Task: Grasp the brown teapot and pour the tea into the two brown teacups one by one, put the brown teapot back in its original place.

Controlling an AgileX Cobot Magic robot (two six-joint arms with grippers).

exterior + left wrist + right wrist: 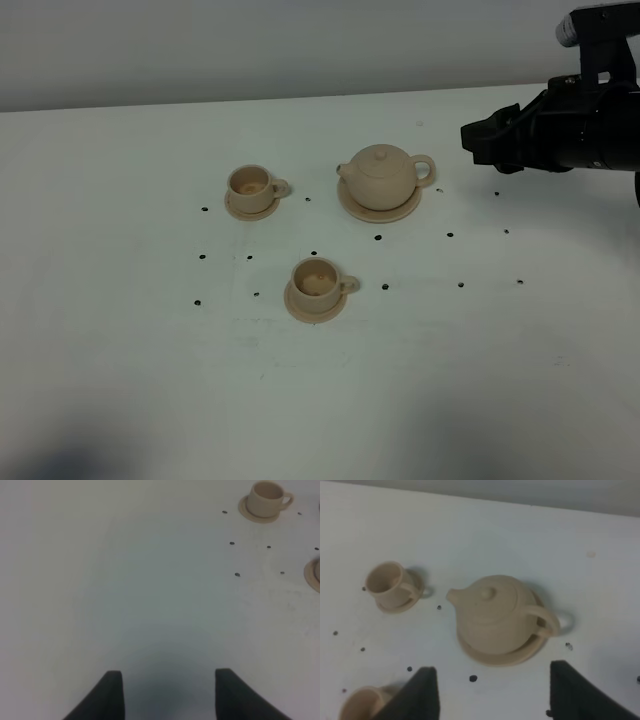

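Desk (120, 380): white, scattered with small dark dots (377, 237).

Brown teapot (380, 176): upright, lid on, seated on its wide saucer (404, 211) right of centre and toward the far side. Spout points left, loop handle points right.

Teacups: both upright, each on its own small saucer.
- Far-left teacup (250, 186) stands left of the teapot, well apart from it.
- Near teacup (317, 280) stands nearer and between the other two pieces in left-right terms.
- Handles face right on both.

Right gripper (468, 136): hovering above the desk at the far right, just right of the teapot handle and not touching it. In the right wrist view its jaws stand apart and hold nothing (teapot (495, 612) lies beyond the tips).

Left gripper (167, 672): out of the exterior high view. Jaws spread wide over bare desk, nothing between them. Its camera shows one teacup (267, 497) far off, plus the rim of a second saucer at the frame edge (which one, cannot tell).
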